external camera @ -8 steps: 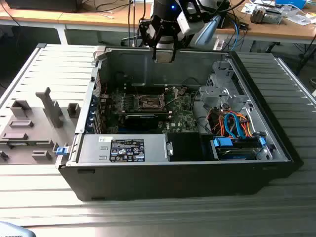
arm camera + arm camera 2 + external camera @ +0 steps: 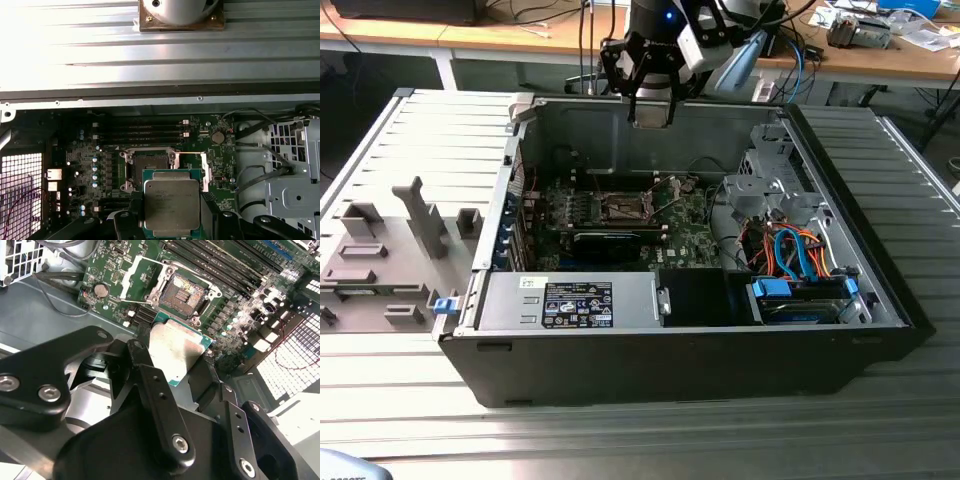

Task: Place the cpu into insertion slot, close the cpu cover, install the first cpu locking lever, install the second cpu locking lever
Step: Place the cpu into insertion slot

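Aloft — cpu (image 2: 171,202) in pincer (image 2: 175,222)

insertion slot (image 2: 186,292) bare, room above, cpu cover (image 2: 128,272) tipped aside, memory slots (image 2: 610,241) adj.

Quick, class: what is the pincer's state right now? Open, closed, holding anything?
Pincer: closed on the cpu, which is not yet in the insertion slot.
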`<state>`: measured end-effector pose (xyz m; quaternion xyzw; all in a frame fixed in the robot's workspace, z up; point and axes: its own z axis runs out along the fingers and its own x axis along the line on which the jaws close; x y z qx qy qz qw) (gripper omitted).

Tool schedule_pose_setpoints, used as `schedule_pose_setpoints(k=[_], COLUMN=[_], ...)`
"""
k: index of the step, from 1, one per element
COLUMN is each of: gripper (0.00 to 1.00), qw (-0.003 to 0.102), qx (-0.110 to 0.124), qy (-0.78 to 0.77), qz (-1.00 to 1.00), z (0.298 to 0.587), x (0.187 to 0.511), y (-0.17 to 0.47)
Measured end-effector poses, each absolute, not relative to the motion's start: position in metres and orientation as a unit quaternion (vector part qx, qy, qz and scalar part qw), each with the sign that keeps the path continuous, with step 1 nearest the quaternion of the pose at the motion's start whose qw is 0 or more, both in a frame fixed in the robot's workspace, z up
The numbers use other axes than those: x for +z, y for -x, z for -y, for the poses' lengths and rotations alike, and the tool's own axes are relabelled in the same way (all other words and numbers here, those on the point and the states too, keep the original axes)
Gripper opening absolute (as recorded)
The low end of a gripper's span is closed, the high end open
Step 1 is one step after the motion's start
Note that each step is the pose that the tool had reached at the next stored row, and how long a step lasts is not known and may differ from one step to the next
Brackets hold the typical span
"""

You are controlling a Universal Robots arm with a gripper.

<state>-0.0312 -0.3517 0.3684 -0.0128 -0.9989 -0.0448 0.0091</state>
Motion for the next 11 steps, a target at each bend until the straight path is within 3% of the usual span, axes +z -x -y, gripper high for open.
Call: schedule_pose_setpoints(k=[11], gripper=[0.55], qw=[0.009], qx=[-0.045], qy=[0.013], qz=[0.999], z=[0.3518], x=[0.3668], y=[0.0312])
